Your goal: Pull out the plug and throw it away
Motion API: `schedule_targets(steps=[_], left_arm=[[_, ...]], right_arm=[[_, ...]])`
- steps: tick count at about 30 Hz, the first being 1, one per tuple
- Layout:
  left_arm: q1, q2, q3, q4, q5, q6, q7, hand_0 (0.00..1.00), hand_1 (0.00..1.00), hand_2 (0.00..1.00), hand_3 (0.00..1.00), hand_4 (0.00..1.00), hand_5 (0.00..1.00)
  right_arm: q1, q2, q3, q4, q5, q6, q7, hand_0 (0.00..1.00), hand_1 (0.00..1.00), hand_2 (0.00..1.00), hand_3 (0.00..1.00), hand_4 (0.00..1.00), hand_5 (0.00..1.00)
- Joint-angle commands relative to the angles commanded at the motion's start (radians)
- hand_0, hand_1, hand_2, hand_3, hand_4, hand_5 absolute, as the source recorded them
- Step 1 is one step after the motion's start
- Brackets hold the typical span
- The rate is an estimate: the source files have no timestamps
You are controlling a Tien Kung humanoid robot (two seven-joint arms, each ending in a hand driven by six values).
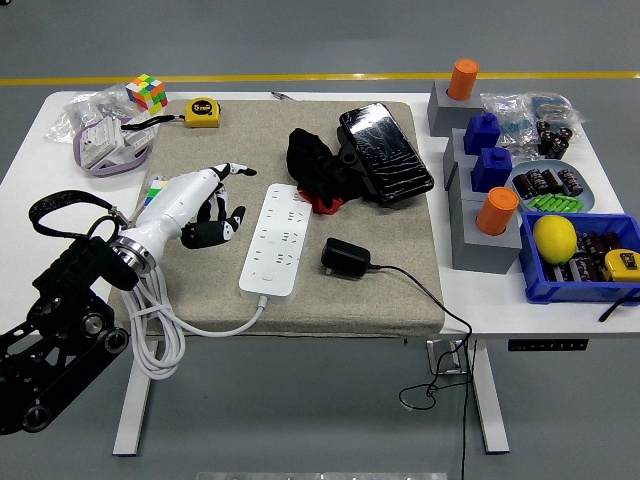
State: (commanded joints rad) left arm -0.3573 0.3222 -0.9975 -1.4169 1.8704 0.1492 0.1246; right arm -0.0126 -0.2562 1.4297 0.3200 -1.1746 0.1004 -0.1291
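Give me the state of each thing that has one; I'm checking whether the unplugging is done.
black plug adapter: unplugged, lying on the mat beside the strip.
white power strip: sockets empty, flat on the mat.
left hand: open, holding nothing, raised left of the strip.

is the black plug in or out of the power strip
Out: the black plug lies on the mat beside the power strip, not in a socket.
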Motion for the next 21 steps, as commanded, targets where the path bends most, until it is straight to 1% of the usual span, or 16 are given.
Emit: schedule_targets(steps=[1, 3, 5, 6, 11, 12, 16, 21], left_arm=[[-0.005, -0.011, -0.016, 0.02, -0.003, 0.003, -0.005, 0.516, 0.74, 0.753, 0.872, 0.924, 0.262], [-0.012, -0.021, -0.031, 0.043, -0.005, 0.006, -0.008, 0.516, 0.74, 0.753, 0.872, 0.924, 0.262], [-0.022, -0.033, -0.046, 0.077, -0.01, 0.017, -0.023, 0.516, 0.74, 0.753, 0.872, 0.924, 0.262], [-0.024, -0.037, -0.049, 0.088, -0.011, 0.019, -0.026, 0.82, 0.916, 0.905, 0.914, 0.998, 0.47], [-0.027, -0.058, -0.076, 0.127, -0.01, 0.013, -0.023, 0.82, 0.916, 0.905, 0.914, 0.998, 0.47], [-0.025, -0.062, -0.083, 0.131, -0.01, 0.011, -0.022, 0.871, 0.951, 0.936, 0.927, 0.998, 0.52], [-0.023, -0.073, -0.11, 0.136, -0.003, -0.001, -0.012, 0.871, 0.951, 0.936, 0.927, 0.998, 0.52], [-0.022, -0.076, -0.132, 0.136, 0.003, -0.008, -0.006, 0.877, 0.954, 0.939, 0.931, 0.998, 0.536]], right_arm=[[0.0, 0.0, -0.001, 0.0, 0.001, 0.0, 0.0, 0.618, 0.651, 0.683, 0.629, 0.985, 0.527], [0.001, 0.0, -0.003, 0.0, 0.001, -0.001, 0.0, 0.618, 0.651, 0.683, 0.629, 0.985, 0.527], [0.001, 0.0, -0.004, 0.0, 0.001, -0.001, 0.0, 0.618, 0.651, 0.683, 0.629, 0.985, 0.527], [0.001, 0.0, -0.004, 0.0, 0.001, -0.001, 0.0, 0.618, 0.651, 0.683, 0.63, 0.985, 0.527], [0.002, 0.0, -0.006, -0.001, 0.001, 0.0, 0.0, 0.618, 0.651, 0.683, 0.63, 0.985, 0.527], [0.002, 0.001, -0.005, -0.001, 0.0, 0.0, 0.0, 0.618, 0.651, 0.683, 0.629, 0.985, 0.527], [0.005, 0.0, -0.003, -0.001, 0.001, 0.0, 0.0, 0.618, 0.651, 0.683, 0.629, 0.985, 0.527], [0.008, -0.001, -0.001, -0.001, 0.0, 0.0, 0.0, 0.618, 0.651, 0.683, 0.63, 0.985, 0.527]])
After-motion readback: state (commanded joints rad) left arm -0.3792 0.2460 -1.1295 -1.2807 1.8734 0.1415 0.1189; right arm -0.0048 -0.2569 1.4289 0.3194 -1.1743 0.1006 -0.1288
